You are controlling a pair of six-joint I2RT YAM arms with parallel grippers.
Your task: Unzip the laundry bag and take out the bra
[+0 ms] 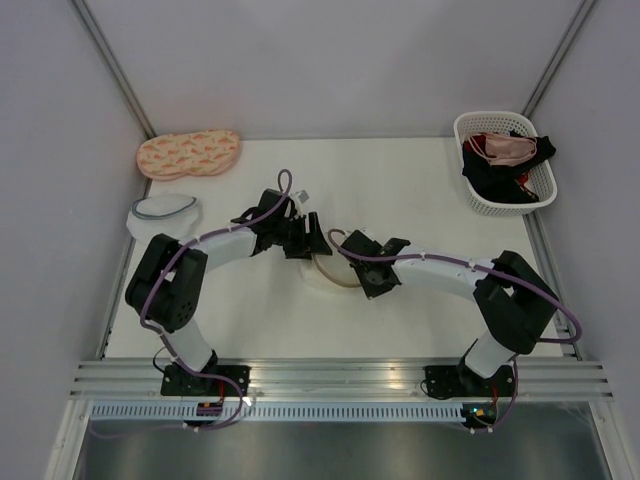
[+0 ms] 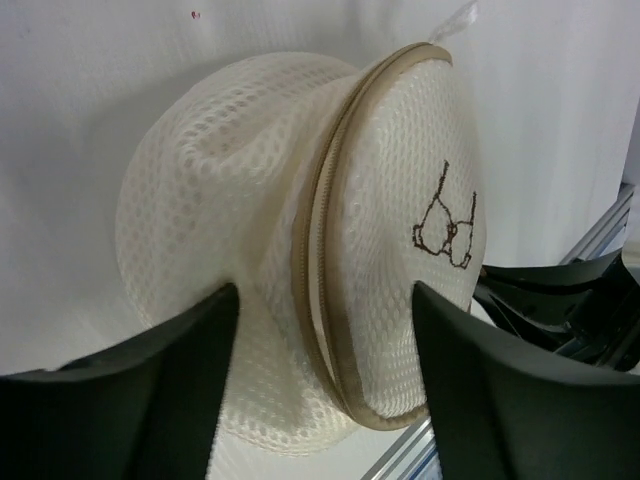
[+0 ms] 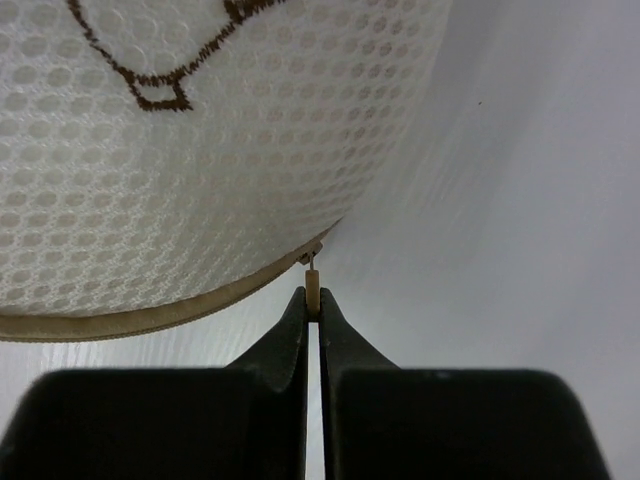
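Right pincer [image 3: 313, 300], left pincer [image 2: 322, 295], one laundry bag [image 2: 250, 200]

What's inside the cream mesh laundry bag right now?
The laundry bag shows only its cream mesh shell; its zip looks closed along the visible rim, so any contents are hidden. The right jaws pinch the zip pull.

Left pincer [image 2: 325, 295] spread wide, right pincer [image 3: 313, 300] pinched tight, the two facing each other.

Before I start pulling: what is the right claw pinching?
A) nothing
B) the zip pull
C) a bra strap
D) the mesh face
B: the right wrist view shows the right claw shut on the small beige zip pull at the laundry bag rim.
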